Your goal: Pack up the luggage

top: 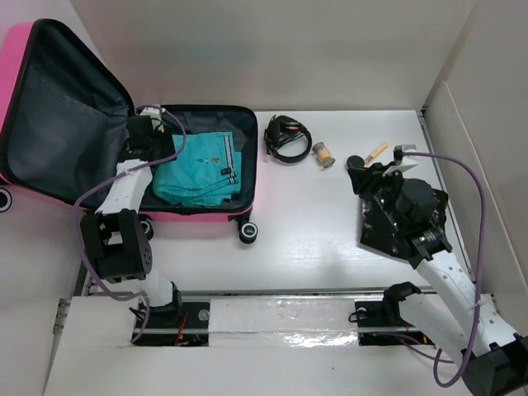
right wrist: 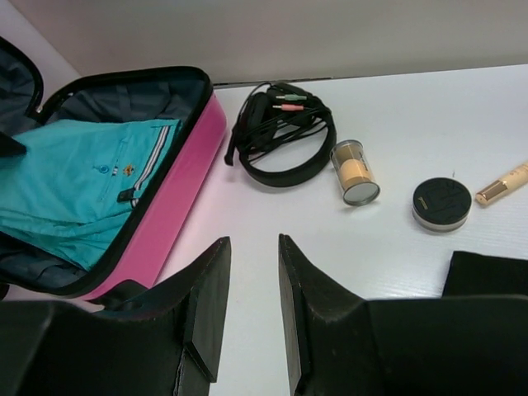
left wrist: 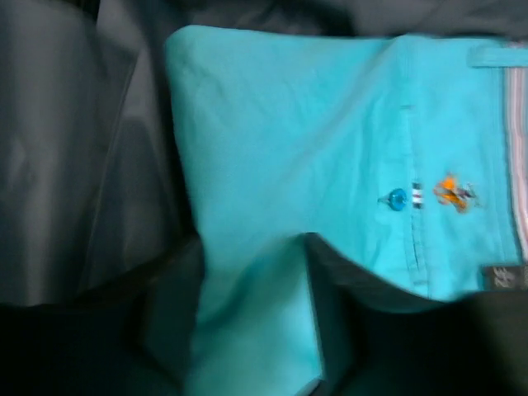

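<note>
Luggage [top: 198,216] lay open at far left of tabletop [top: 330,231], lid propped back; folded teal shorts [top: 198,169] inside; left fingers [left wrist: 161,330] low over the shorts, view blurred, could not tell if gripping; right fingers [right wrist: 206,305] slightly parted, empty, above tabletop near the round black tin.

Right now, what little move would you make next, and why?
Likely ease the right gripper forward and down toward the small jar: its jaws stand apart and empty, and the jar lies on the table just ahead, outside the luggage, which shows teal shorts inside.
</note>
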You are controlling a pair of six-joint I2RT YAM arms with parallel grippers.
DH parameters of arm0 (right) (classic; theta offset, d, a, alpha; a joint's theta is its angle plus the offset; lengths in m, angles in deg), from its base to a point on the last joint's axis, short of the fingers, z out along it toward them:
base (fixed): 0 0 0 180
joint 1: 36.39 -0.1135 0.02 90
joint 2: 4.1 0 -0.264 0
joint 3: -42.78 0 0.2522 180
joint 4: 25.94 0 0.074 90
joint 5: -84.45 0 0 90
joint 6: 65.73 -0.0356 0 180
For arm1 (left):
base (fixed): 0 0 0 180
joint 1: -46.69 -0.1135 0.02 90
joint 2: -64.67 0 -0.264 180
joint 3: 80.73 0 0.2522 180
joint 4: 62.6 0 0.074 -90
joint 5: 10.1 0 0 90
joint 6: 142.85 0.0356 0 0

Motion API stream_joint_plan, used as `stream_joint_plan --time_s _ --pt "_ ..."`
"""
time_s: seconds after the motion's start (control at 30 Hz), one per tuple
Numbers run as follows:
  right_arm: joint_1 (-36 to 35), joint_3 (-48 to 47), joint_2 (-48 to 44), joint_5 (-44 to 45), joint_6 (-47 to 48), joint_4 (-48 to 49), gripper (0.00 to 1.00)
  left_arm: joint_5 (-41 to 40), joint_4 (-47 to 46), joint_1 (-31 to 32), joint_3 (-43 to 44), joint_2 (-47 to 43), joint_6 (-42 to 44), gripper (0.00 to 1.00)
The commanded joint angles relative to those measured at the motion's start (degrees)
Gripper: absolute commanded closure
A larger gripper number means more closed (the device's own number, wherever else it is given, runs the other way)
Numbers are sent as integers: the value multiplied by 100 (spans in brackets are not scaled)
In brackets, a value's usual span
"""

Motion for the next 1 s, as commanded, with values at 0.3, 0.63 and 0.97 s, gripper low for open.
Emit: stream_joint_plan --time_s 0.3,0.63,0.97 --pt "48 -162 15 29 47 213 65 -1560 -870 367 -106 -789 -1192 34" --pt "48 -512 -1002 82 -49 -331 100 -935 -310 4023 1704 87 -1658 100" --pt "48 -1603 -1523 978 109 -1501 81 -1481 -1565 6881 1229 1536 -2941 72"
